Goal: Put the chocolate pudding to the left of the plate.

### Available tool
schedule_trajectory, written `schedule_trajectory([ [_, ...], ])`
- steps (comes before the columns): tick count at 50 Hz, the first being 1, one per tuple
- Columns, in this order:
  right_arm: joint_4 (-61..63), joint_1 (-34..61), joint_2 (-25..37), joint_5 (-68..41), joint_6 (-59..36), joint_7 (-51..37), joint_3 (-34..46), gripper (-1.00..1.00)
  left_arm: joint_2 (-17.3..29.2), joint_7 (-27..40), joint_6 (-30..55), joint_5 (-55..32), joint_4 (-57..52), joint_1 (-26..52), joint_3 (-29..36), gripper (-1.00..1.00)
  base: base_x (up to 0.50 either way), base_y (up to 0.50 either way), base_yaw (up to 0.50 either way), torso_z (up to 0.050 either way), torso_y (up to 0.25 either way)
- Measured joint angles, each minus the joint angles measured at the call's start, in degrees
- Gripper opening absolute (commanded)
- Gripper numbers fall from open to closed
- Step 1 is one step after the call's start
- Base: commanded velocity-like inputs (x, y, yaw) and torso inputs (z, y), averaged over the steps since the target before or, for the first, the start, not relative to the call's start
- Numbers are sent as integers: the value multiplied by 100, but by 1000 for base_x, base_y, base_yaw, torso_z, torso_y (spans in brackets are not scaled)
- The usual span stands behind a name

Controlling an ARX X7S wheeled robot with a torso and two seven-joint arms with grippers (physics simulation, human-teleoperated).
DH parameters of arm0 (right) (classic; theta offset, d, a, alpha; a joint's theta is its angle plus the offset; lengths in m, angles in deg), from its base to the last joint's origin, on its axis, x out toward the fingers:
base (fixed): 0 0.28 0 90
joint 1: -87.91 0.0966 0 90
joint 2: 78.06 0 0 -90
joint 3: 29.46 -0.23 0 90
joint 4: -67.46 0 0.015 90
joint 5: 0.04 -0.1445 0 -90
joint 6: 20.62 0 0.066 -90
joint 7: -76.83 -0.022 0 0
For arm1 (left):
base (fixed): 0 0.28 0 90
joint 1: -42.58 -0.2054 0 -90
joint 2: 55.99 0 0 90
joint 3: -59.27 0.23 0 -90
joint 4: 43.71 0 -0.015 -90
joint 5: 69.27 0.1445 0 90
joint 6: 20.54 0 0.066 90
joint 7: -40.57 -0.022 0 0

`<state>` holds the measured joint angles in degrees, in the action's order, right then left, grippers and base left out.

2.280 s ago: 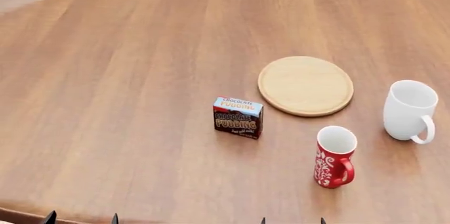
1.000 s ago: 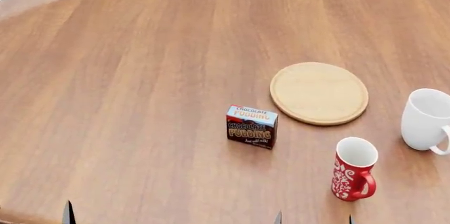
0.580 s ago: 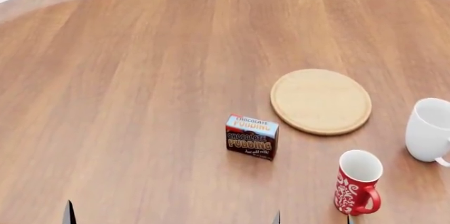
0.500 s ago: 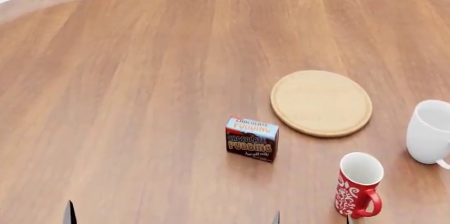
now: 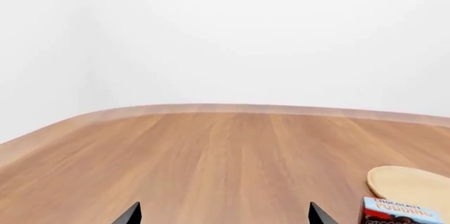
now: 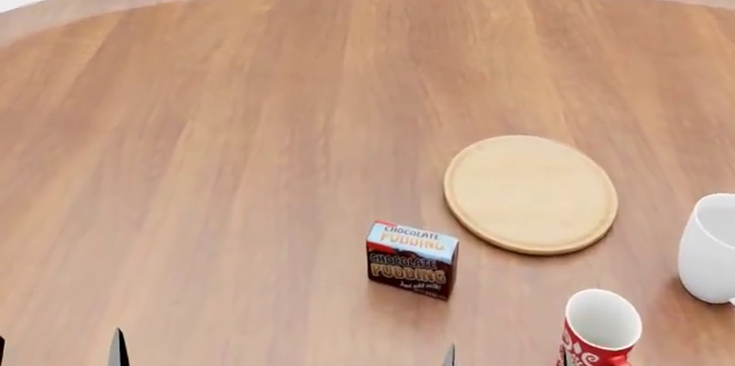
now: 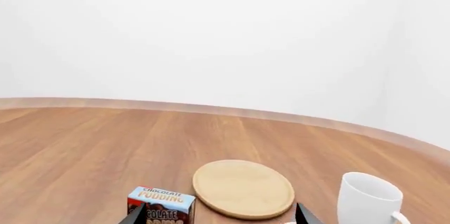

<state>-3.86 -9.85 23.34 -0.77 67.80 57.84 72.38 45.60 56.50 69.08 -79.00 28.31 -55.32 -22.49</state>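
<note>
Nothing of the task is done. The chocolate pudding (image 6: 412, 260) stands untouched on the table (image 6: 206, 142), near and left of the plate (image 6: 531, 194), apart from it. Both pincers, left gripper (image 5: 223, 214) and right gripper (image 7: 219, 214), are spread wide and hold nothing; approach, grasp and placement are judged outstanding.

table (image 6: 230, 125): plate (image 6: 531, 194) right of centre; chocolate pudding (image 6: 411, 259) upright, near-left of plate, apart from it; patterned mug (image 6: 597, 331) near-right of pudding; plain mug (image 6: 710, 250) right of plate, at edge of view.
</note>
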Motion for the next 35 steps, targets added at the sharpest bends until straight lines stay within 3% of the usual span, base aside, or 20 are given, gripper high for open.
schedule_trajectory([
  [35, 2, 11, 96, -1, 1, -140, 120, 100, 99, 116, -5, -83, -38, -7, 81, 100, 282, 0, 0, 0, 0],
])
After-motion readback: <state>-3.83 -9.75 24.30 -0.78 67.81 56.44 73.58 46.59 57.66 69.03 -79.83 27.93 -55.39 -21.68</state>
